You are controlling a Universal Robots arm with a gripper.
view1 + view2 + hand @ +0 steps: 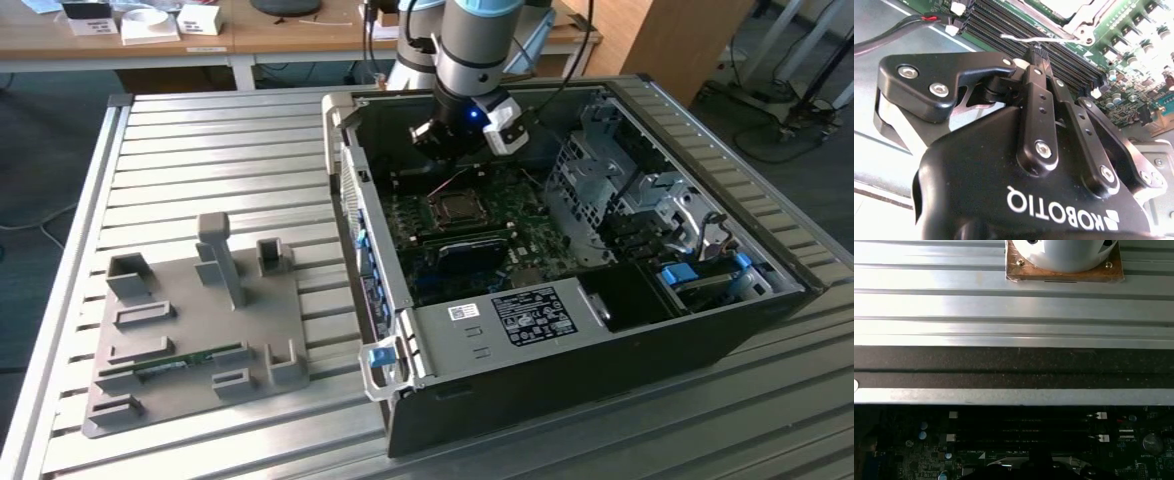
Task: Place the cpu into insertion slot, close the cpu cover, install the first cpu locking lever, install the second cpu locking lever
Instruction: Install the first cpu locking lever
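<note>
Nearest the lens in the second wrist view, the matt black gripper (pixel 1036 50) of bolted metal links. Fingers drawn fully together, no gap to be seen at the tips. Right at those tips, a thin silvery wire locking lever (pixel 1059 38), lying crosswise to the line of the fingers and touching or all but touching them. Not pinched between them, at most touched from the side.

Just beyond the lever, long narrow black memory slots (pixel 1069 65) on the green motherboard (pixel 1134 30). Past these, straight ahead of the fingertips, the thin silvery cpu cover (pixel 1074 27), apparently lying flat. Inside its window, a pale flat surface, probably the small silvery-grey cpu (pixel 1054 4) seated in place, though cut off by the frame edge.

In the exterior view, the gripper (pixel 447 150) lowered into the open black computer case (pixel 587 350), poised over the far edge of the square dark insertion slot (pixel 454 208) with its silvery rim. Slot just beside and on the near side of the gripper, roughly mid-board. Judged from this, chip in, cover down, work now at a lever.

Case lying on its side on the slatted aluminium desk (pixel 214 150), holding board, drive cages and blue clips. Well apart, toward the exterior view's left, a grey moulded fixture tray (pixel 187 300) with a narrow green strip (pixel 174 364) in one groove.
</note>
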